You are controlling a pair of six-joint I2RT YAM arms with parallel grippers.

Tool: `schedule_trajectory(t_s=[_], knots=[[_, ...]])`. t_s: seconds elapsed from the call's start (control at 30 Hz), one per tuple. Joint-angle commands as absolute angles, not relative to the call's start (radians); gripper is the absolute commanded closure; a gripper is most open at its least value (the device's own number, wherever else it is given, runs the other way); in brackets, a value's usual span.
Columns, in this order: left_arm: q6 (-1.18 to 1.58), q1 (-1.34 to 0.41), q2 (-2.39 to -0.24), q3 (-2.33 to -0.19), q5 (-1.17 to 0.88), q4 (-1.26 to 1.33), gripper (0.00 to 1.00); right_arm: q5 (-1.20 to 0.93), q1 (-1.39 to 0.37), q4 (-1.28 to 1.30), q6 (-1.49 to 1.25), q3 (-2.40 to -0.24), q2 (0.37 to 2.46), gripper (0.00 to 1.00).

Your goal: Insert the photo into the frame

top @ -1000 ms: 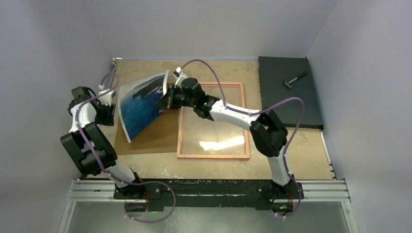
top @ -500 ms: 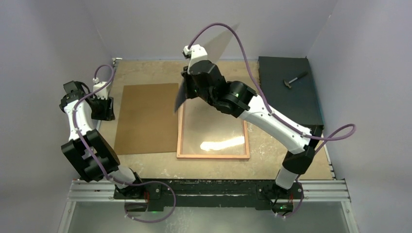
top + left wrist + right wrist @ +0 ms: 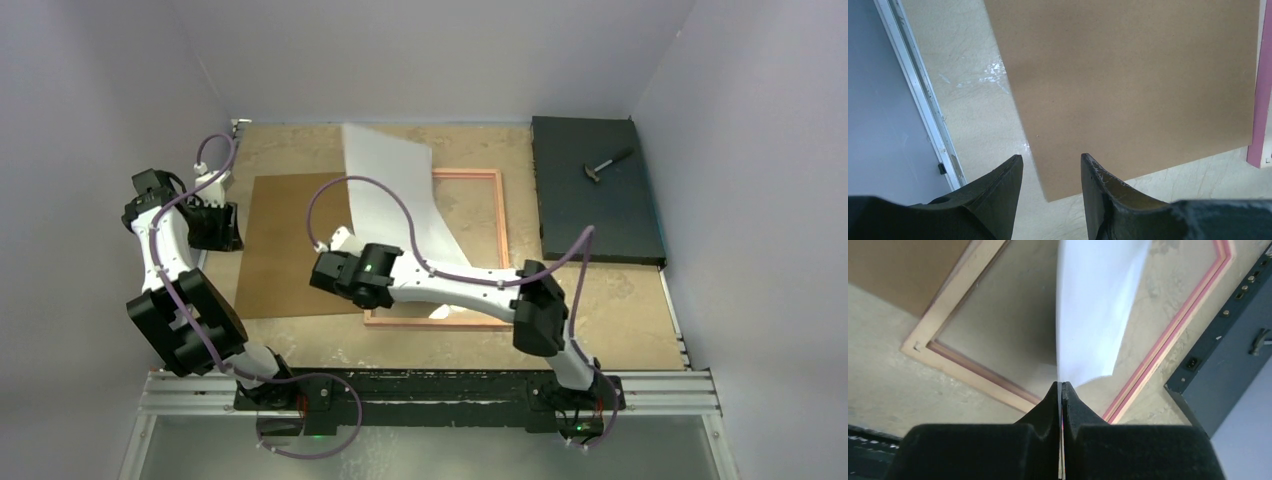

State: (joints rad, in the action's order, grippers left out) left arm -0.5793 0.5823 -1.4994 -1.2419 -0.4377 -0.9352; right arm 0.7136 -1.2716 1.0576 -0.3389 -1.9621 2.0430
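Note:
The photo shows only its white back. It hangs tilted and bowed over the left half of the frame and reaches toward the table's back. My right gripper is shut on the photo's near edge, above the frame's pale wood-orange and pink rim. The frame lies flat at mid-table, glossy pane inside. My left gripper is open and empty, low over the near-left corner of the brown backing board. It sits at the table's left side in the top view.
The brown backing board lies flat, touching the frame's left side. A black box at the back right carries a small hammer. A metal rail runs along the table's left edge. Grey walls enclose the table.
My right arm carried the photo from over the backing board, up high at the back, then down over the frame, white side now up. My left arm drew back slightly left.

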Motion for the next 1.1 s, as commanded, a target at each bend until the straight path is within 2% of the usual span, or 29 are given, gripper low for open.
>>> schedule_trajectory(t_s=[0.0,0.27,0.57,0.7,0.77,0.83,0.87,0.93,1.07], knots=[[-0.597,0.586,-1.460,-1.245,-0.467,-0.950,0.55,0.748,-1.301,1.131,-0.349,-1.980,2.079,1.00],[-0.579,0.545,-1.465,-1.167,-0.480,-0.921,0.54,0.671,-1.337,1.131,-0.371,-2.021,2.166,1.00],[-0.518,0.446,-1.463,-1.122,-0.492,-0.887,0.54,0.481,-1.339,1.125,-0.499,-2.078,2.243,1.00],[-0.444,0.415,-1.472,-1.138,-0.618,-0.921,0.46,0.394,-1.339,1.110,-0.539,-2.078,2.252,1.00],[-0.392,0.396,-1.472,-1.138,-0.667,-0.916,0.36,0.387,-1.339,1.088,-0.543,-2.064,2.248,1.00],[-0.361,0.370,-1.475,-1.137,-0.702,-0.915,0.31,0.386,-1.337,1.076,-0.556,-2.063,2.247,1.00],[-0.345,0.358,-1.476,-1.133,-0.721,-0.909,0.30,0.386,-1.336,1.064,-0.562,-2.059,2.243,1.00],[-0.342,0.333,-1.487,-1.124,-0.752,-0.913,0.29,0.368,-1.329,1.025,-0.570,-2.044,2.230,0.94],[-0.322,0.264,-1.521,-1.101,-0.704,-0.859,0.27,0.316,-1.304,0.920,-0.579,-1.988,2.201,0.88]])
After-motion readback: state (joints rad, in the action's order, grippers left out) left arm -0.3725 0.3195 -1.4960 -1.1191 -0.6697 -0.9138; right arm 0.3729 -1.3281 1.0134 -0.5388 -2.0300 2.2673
